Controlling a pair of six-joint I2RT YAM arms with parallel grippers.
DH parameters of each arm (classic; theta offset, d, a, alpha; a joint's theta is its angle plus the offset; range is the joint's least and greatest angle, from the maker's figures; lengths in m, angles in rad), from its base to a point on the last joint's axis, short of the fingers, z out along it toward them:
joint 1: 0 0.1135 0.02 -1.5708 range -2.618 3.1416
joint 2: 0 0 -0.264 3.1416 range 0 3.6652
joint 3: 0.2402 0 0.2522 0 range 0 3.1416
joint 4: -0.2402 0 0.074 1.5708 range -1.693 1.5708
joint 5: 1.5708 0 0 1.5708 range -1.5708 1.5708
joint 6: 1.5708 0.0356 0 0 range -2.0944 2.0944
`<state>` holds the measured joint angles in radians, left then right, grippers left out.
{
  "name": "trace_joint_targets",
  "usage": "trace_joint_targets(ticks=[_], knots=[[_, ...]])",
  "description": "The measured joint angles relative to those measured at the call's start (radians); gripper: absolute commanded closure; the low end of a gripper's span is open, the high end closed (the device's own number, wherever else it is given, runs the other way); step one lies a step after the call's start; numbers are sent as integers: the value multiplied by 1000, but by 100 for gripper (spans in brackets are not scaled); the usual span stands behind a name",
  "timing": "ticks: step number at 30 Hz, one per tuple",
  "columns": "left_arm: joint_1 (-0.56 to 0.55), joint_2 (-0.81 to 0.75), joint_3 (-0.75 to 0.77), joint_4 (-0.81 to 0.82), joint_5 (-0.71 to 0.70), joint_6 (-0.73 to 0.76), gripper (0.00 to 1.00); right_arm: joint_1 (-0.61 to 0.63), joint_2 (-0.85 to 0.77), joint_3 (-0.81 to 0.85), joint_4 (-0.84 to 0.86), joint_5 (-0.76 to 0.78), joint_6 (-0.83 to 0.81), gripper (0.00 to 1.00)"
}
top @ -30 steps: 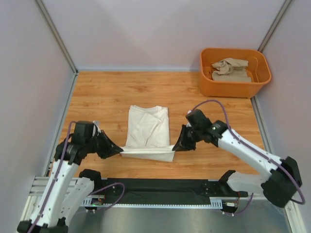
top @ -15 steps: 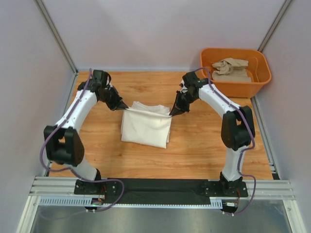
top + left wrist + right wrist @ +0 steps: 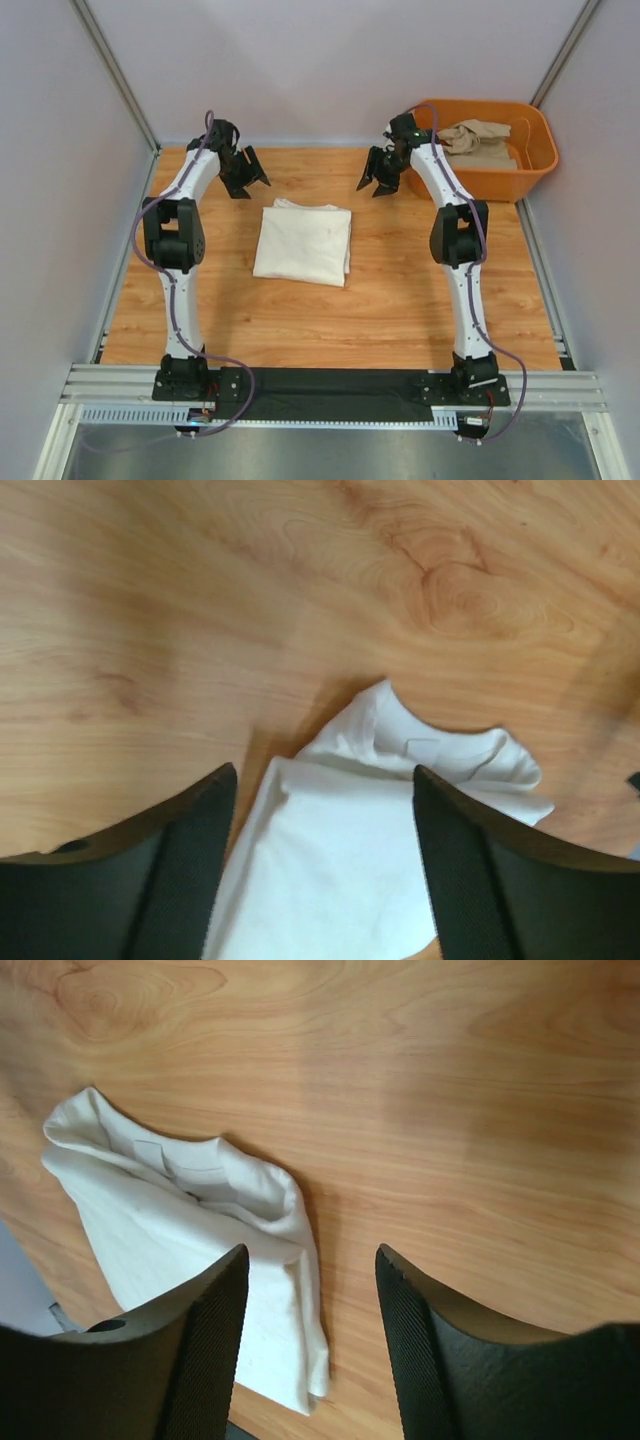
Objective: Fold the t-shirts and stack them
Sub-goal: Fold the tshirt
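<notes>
A cream-white t-shirt (image 3: 303, 243) lies folded into a rectangle on the middle of the wooden table, its collar end toward the back. My left gripper (image 3: 250, 180) hovers open behind its far left corner and holds nothing. My right gripper (image 3: 376, 186) hovers open behind its far right corner, also empty. In the left wrist view the cream shirt (image 3: 330, 880) shows between and below the open gripper (image 3: 322, 772). In the right wrist view the shirt (image 3: 150, 1220) lies left of the open gripper (image 3: 312, 1252). A sandy beige t-shirt (image 3: 478, 140) sits crumpled in the tub.
The orange plastic tub (image 3: 470, 184) stands at the back right corner, close beside my right arm. Grey walls with metal posts enclose the table on three sides. A black mat and metal rail run along the near edge.
Both grippers carried the shirt's near edge over to its far edge, folding it in half. They then let go, opened and drew back toward the rear of the table.
</notes>
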<state>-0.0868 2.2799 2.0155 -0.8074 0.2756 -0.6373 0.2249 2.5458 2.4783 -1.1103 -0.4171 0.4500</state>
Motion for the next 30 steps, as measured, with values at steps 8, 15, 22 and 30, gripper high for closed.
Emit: trace_joint_targets(ticks=[8,15,22,30], knots=[[-11,-413,-345,126,63,84,65,82,-510,-676,219,26,-62,50],[-67,-451,-557,364,284,81,70,231,-491,-755,451,-126,-13,77],[-74,-325,-485,279,241,158,27,198,-328,-602,360,-47,-70,35],[-43,-210,-140,122,189,391,25,190,-327,-570,232,147,-229,27]])
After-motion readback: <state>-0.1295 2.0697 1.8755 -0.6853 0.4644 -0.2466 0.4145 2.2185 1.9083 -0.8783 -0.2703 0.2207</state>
